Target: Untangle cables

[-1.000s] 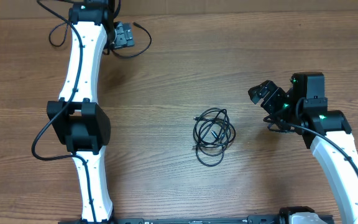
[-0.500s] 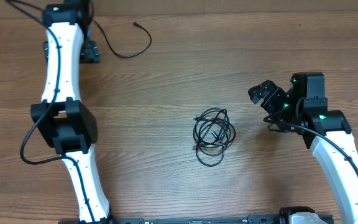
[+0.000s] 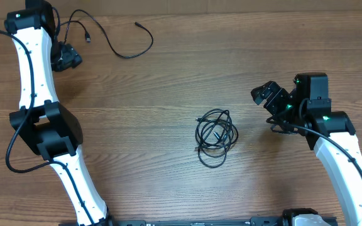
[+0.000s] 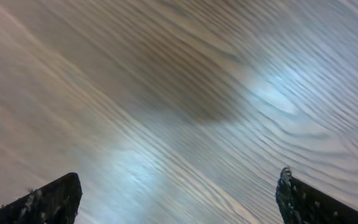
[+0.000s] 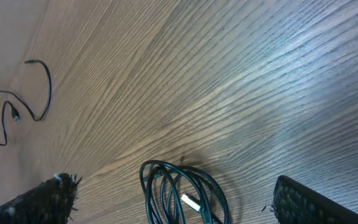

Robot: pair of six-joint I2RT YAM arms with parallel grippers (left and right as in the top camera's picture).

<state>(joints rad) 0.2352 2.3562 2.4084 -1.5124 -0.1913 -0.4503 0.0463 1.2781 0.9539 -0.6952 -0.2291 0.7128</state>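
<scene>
Tangle of coiled cables [image 3: 215, 137] on the wooden table [image 3: 168, 81], just right of centre in the overhead frame, with one loose cable [image 3: 131, 53] looped well apart at the upper left. Left gripper [image 3: 65, 56] at the far upper left, fingers [image 4: 48, 199] spread wide over bare wood, holding and touching nothing. Right gripper [image 3: 268, 97] at mid right, jaws likewise wide apart and empty, near the coil but clear of it.

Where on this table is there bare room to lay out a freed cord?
Widest bare wood on the brown wooden table: between the white left arm and the coiled bundle of thin black cords. Also free: the far strip beyond the right pincer. Crowded: far-left corner, where a loose black cord lies by the left pincer.
</scene>
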